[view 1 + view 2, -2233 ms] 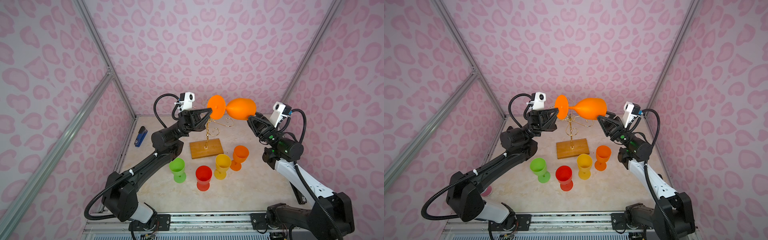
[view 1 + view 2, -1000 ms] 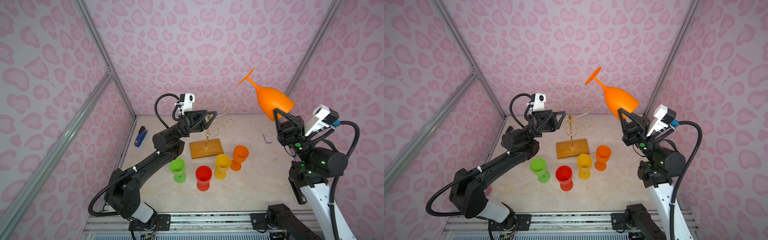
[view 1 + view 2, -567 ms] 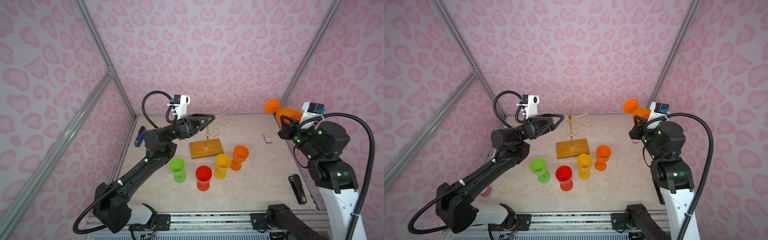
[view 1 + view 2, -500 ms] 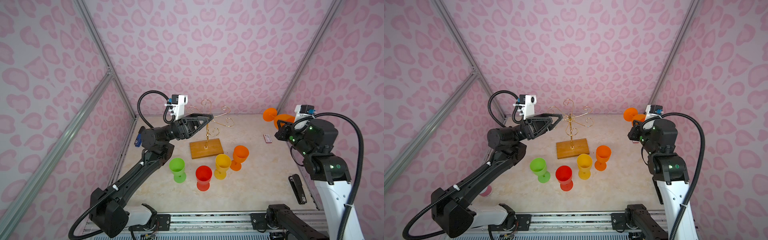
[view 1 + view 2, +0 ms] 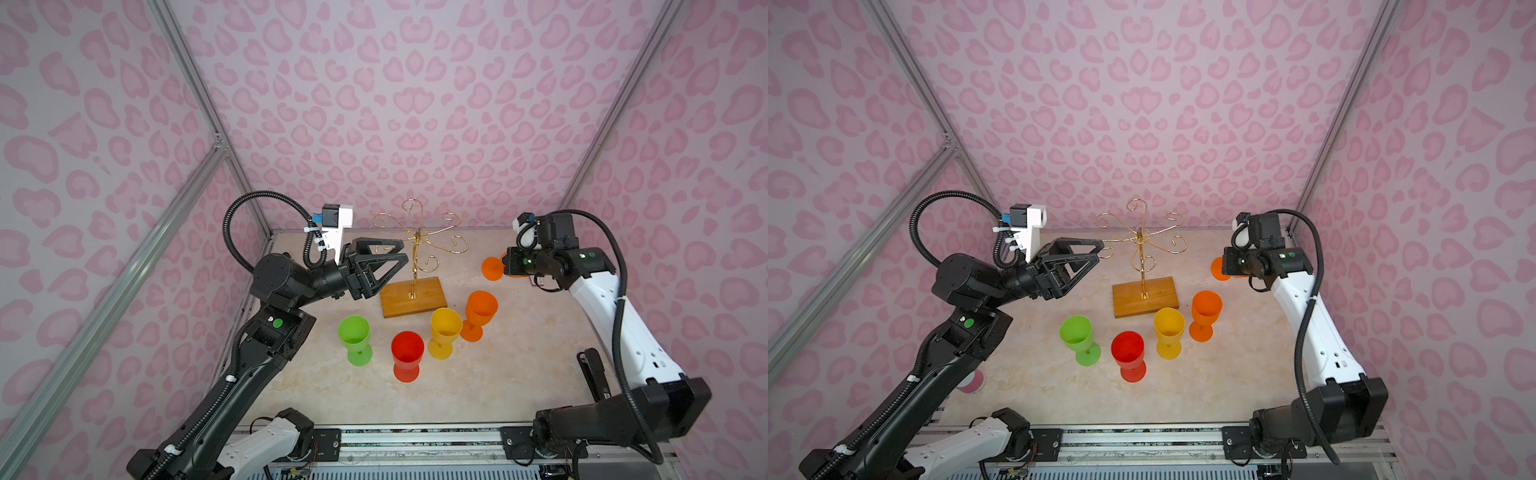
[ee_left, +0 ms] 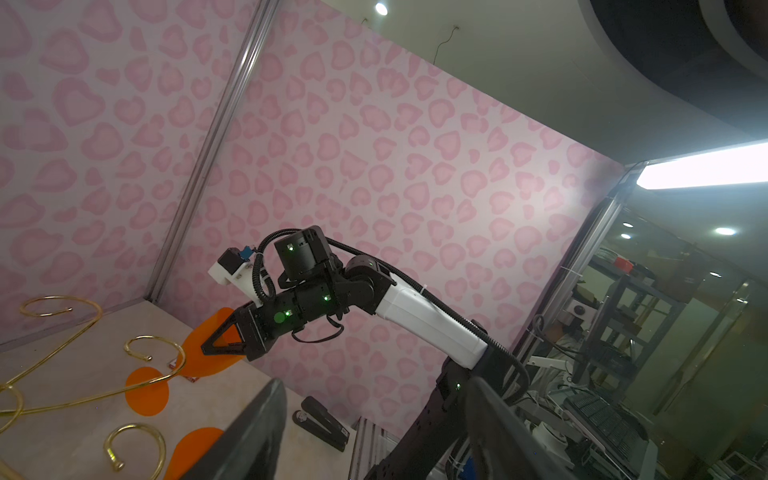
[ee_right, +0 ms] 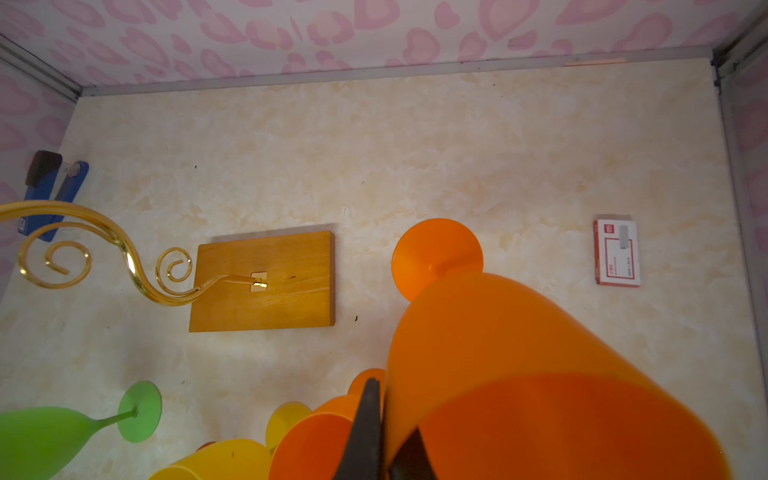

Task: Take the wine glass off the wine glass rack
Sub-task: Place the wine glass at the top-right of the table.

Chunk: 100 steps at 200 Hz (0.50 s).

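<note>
The wine glass rack [image 5: 417, 249] [image 5: 1142, 245] stands at the back middle of the table on its wooden base [image 7: 266, 282], and none of its gold arms carries a glass. The orange wine glass [image 7: 498, 353] [image 5: 492, 268] is off the rack, low over the back right of the table, foot pointing toward the rack. My right gripper [image 5: 510, 264] [image 7: 386, 449] is shut on its bowl wall at the rim. The foot does not touch the table. My left gripper [image 5: 397, 259] [image 6: 374, 432] hangs open and holds nothing, just left of the rack.
In front of the rack stand a green glass [image 5: 354, 336], a red glass [image 5: 407, 353], a yellow glass [image 5: 445, 330] and another orange glass [image 5: 480, 309]. A black stapler [image 5: 594, 370] lies right, a red-white box [image 7: 617, 253] back right, a blue stapler [image 7: 50, 195] back left.
My right arm has swung the orange glass from high in the air down to just above the back right of the table. My left gripper has opened wider and drawn back a little.
</note>
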Tool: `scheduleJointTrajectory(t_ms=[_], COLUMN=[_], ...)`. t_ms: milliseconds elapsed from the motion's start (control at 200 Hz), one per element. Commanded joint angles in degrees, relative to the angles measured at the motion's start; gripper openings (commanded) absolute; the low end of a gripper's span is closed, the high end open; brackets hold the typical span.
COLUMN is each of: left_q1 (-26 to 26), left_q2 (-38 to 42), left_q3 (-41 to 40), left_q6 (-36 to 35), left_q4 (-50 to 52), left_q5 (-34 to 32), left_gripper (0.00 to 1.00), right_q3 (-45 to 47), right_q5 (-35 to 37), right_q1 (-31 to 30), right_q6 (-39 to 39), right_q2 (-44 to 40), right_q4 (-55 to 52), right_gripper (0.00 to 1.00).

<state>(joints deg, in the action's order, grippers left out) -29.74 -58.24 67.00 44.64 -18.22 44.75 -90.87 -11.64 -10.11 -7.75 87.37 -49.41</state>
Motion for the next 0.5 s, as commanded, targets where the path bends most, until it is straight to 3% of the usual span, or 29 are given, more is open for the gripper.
scheduleJointTrajectory(t_ms=[0,375,495], left_q1=[0.1,0.21,0.21], left_q2=[0.73,2.93,3.21], left_q3=[-0.07,-0.82,-0.69], left_q6=[-3.6,-5.53,-5.88], left_q4=[3.75,6.82,6.97], left_q5=[-1.03,-1.94,-2.13], left_gripper=[0.7,0.7,0.7], right_q3=[-6.55,-39.58,-45.27], right_q5=[5.54,3.91,3.25], right_q1=[-1.81,-2.17,-2.62], right_q6=[4.05,8.05,8.66], right_q2=[7.06,35.33,40.61], right_q4=[-5.17,-23.75,-26.6], right_gripper=[0.0,0.0,0.0])
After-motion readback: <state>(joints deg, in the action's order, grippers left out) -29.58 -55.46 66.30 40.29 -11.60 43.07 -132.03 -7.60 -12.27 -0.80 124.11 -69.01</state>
